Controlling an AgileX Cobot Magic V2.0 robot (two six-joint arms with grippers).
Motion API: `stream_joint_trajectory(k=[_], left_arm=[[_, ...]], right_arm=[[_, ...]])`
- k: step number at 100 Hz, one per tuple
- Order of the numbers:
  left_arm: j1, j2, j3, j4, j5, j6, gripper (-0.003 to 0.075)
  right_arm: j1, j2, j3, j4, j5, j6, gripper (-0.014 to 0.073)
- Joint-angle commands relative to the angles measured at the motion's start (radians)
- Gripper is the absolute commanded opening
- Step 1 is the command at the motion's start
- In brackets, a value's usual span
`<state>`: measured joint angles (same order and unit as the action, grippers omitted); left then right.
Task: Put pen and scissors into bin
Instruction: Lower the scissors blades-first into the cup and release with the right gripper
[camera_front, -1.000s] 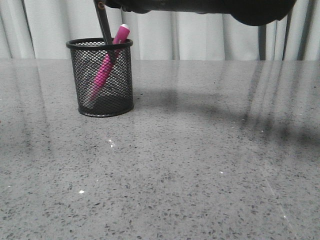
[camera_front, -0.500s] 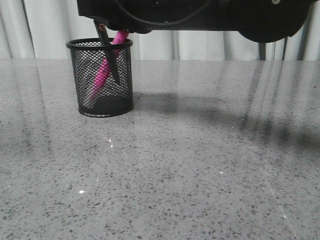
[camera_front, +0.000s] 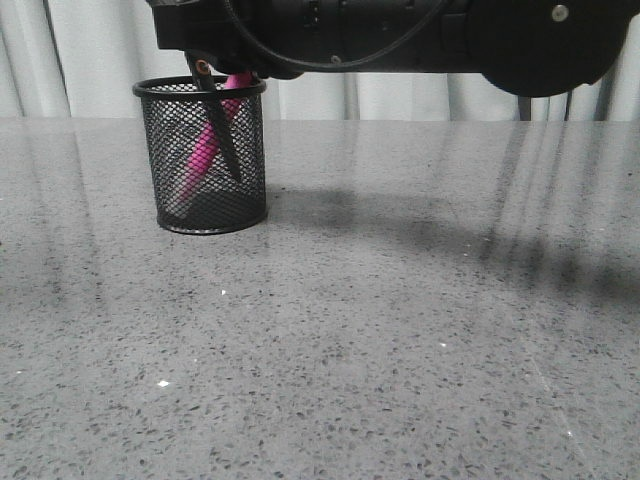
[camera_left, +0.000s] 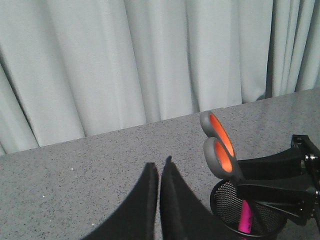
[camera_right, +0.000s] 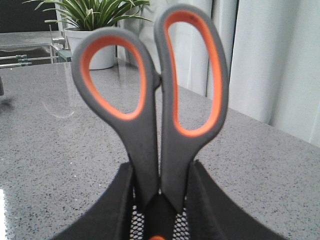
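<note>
The black mesh bin (camera_front: 160, 170) stands on the grey table at the far left. The pink pen (camera_front: 203, 150) leans inside it. My right gripper (camera_right: 160, 172) is shut on the scissors (camera_right: 150, 100) just below their orange-lined handles and holds them upright over the bin, whose mesh (camera_right: 137, 224) shows between the fingers. The dark blades (camera_front: 226, 135) reach down inside the bin beside the pen. My left gripper (camera_left: 159, 167) is shut and empty, high over the table. From there the scissors' handles (camera_left: 220, 145) and the pen (camera_left: 245, 220) show too.
The right arm (camera_front: 400, 30) spans the top of the front view above the table. Pale curtains (camera_front: 400, 100) hang behind the table's far edge. A potted plant (camera_right: 95, 50) stands on the counter in the right wrist view.
The right arm has come down with the scissors. Their blades have sunk deeper into the bin, and the arm now hides the pen's top.
</note>
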<state>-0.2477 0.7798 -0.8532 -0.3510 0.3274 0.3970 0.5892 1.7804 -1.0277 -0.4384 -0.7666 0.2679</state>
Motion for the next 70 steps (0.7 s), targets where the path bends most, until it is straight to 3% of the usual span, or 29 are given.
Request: stream_joint_trajectory(k=[1,35,70], left_arm=[[0.001,-0.007,-0.027,-0.017,-0.075,-0.012,-0.0022],[0.001,-0.007,-0.027,-0.017,-0.075,-0.012,-0.0022],[0.001,-0.007,-0.027,-0.017,-0.075,-0.012,-0.0022]], right_arm=[[0.0,-0.049,-0.023,0.005,-0.066,-0.012,-0.0074],[0.0,-0.049,-0.023,0.0,-0.015,-0.012,-0.0074],[0.0,-0.049,-0.023,0.0,-0.057,-0.012,-0.0074]])
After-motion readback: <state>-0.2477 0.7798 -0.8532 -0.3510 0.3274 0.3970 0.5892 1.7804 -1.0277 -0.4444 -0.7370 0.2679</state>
